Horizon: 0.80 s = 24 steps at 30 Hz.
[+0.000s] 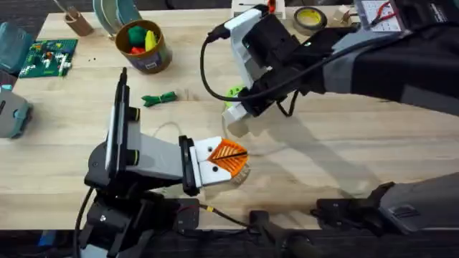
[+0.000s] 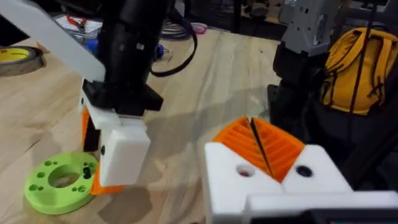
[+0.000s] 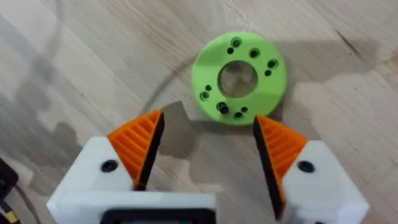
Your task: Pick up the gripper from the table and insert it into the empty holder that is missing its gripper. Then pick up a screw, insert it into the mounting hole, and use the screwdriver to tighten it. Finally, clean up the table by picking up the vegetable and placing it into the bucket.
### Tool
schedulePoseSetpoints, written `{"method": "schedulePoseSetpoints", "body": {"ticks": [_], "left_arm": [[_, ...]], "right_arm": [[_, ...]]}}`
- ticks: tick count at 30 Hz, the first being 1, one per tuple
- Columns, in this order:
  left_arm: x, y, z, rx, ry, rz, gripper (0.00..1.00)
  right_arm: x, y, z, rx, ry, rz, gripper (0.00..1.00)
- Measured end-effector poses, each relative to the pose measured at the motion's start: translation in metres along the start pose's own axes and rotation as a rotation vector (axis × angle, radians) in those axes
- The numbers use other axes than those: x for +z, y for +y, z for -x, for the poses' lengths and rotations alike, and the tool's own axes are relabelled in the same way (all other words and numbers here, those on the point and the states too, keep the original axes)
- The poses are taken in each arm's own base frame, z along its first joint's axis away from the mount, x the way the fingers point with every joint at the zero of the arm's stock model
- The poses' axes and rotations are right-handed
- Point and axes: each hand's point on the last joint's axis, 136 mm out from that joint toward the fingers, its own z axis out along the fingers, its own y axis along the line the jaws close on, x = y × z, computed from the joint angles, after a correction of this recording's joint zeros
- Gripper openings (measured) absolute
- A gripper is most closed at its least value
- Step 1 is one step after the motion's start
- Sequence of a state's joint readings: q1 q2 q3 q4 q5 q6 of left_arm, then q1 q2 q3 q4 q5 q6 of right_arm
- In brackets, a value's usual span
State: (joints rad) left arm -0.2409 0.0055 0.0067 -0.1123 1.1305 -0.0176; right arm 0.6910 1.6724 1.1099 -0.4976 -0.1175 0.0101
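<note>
My left gripper (image 1: 229, 155) lies low over the table's front middle, its orange ribbed pads (image 2: 273, 144) pressed together with nothing showing between them. My right gripper (image 1: 234, 116) reaches in from the right and hangs open just over the table, its orange pads (image 3: 140, 144) spread wide on the near side of a lime-green disc (image 3: 239, 78). The dark-green vegetable (image 1: 159, 98) lies on the wood left of that disc. The tan bucket (image 1: 153, 57) holding red, yellow and green pieces stands at the back left. The loose gripper, bare holder and screwdriver are hidden or out of view.
A yellow tape roll (image 1: 310, 18) sits at the back right. A green circuit board (image 1: 46, 57) and a grey part (image 1: 13, 115) lie at the far left. A cable (image 1: 208, 68) loops from the right arm. A yellow backpack (image 2: 357, 62) stands beyond the table edge.
</note>
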Motion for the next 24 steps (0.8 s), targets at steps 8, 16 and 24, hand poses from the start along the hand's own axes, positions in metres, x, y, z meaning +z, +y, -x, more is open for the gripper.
{"method": "schedulePoseSetpoints", "body": {"ticks": [8, 16, 24], "left_arm": [[0.000, 0.000, 0.000, -0.003, 0.000, 0.000, 0.004], [0.000, 0.000, 0.000, -0.003, 0.000, 0.000, 0.004], [0.000, 0.000, 0.000, -0.003, 0.000, 0.000, 0.004]], "right_arm": [[0.010, -0.008, 0.003, 0.015, -0.007, -0.037, 0.844], [0.010, -0.011, 0.011, 0.015, -0.040, -0.053, 0.677], [0.011, -0.006, 0.011, 0.006, -0.039, -0.048, 0.610]]}}
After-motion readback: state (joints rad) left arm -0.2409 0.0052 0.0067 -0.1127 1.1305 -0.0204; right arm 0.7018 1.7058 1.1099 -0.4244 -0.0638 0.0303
